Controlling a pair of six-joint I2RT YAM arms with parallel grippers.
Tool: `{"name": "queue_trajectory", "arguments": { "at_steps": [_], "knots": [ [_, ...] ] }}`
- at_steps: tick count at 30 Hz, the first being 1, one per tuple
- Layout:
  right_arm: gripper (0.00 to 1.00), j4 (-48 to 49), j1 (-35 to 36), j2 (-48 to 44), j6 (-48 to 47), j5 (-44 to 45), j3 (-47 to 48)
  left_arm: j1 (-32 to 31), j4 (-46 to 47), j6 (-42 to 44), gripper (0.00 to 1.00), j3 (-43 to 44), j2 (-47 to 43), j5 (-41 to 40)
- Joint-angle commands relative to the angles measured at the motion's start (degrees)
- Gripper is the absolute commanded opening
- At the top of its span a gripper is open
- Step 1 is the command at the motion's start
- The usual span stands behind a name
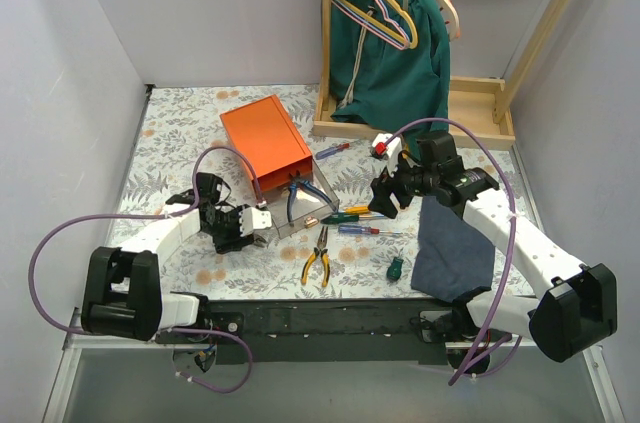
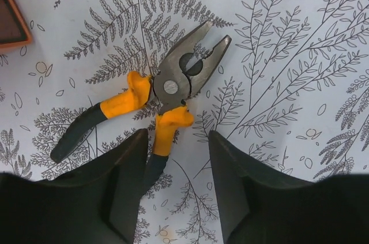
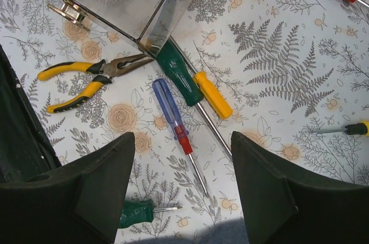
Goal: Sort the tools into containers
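While the left fingers [image 2: 124,186] are hanging apart over the orange-black pliers [image 2: 173,85] lying on the worktop [image 2: 300,53], one handle showing between them, the right fingers [image 3: 277,192] are hovering apart above the blue screwdriver [image 3: 168,105], which is lying just beside a green screwdriver [image 3: 176,74] near the clear drawer [image 3: 132,2] holding blue pliers [image 1: 296,195].

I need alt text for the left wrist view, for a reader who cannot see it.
Orange-black pliers lie flat on a fern-printed table cover, jaws slightly parted, pointing upper right. The left gripper hangs open below, one handle end showing between its fingers. A corner of the orange cabinet shows top left.
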Motion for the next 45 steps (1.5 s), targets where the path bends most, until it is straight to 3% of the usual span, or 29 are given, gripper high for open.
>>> {"name": "queue_trajectory", "arguments": {
  "at_steps": [1, 5, 8, 12, 18, 22, 23, 26, 27, 31, 36, 40, 45],
  "knots": [
    [0.76, 2.51, -0.53, -0.27, 0.76, -1.5, 1.46, -0.26, -0.64, 1.29, 0.35, -0.38, 1.5, -5.18],
    [0.76, 2.42, -0.79, 0.0, 0.59, -1.32, 2.16, -0.34, -5.01, 1.04, 0.05, -0.75, -0.34, -6.25],
    [0.76, 2.16, -0.79, -0.18, 0.33, -1.15, 2.96, -0.34, -13.25, -2.74, 0.0, 1.18, -3.76, -3.72],
    [0.75, 2.51, -0.88, 0.17, 0.41, -0.71, 3.48, -0.17, -25.75, -6.0, 0.0, 6.27, -16.91, 4.7],
    [0.76, 2.95, -0.88, 1.31, 0.94, -0.88, 4.01, -0.34, -40.18, -10.92, 0.0, 23.82, -24.43, 18.16],
    [0.75, 4.26, -0.88, 1.84, 1.73, -0.88, 4.01, -0.34, -37.04, -18.1, 0.0, 32.01, -23.29, 29.23],
    [0.75, 4.36, -0.88, 1.93, 2.25, -0.88, 4.1, -0.34, -31.19, -26.66, 0.0, 33.08, -21.02, 30.3],
    [0.75, 4.36, -0.88, 1.84, 2.61, -0.53, 4.54, -0.34, -22.21, -37.26, 0.0, 37.13, -14.88, 33.12],
    [0.75, 4.27, -0.97, 1.76, 2.7, -0.36, 4.45, -0.52, -19.39, -46.52, 0.0, 37.83, -13.72, 32.43],
    [0.75, 4.53, -0.88, 0.79, 2.78, 0.7, 3.58, -2.18, -9.44, -59.93, 0.0, 38.98, -10.11, 32.08],
    [0.76, 6.37, -1.49, -2.37, 2.7, 2.1, 1.47, -13.41, -3.02, -64.27, 0.0, 36.88, -8.52, 19.45],
    [0.77, 5.94, -3.34, -4.39, 3.31, 2.11, 0.15, -15.81, -2.13, -64.19, 0.0, 37.57, -3.62, 11.81],
    [0.77, 5.41, -5.53, -6.94, 3.84, 2.19, -1.08, -17.74, -7.4, -62.6, 0.0, 40.56, 2.81, 5.97]
  ]
}}
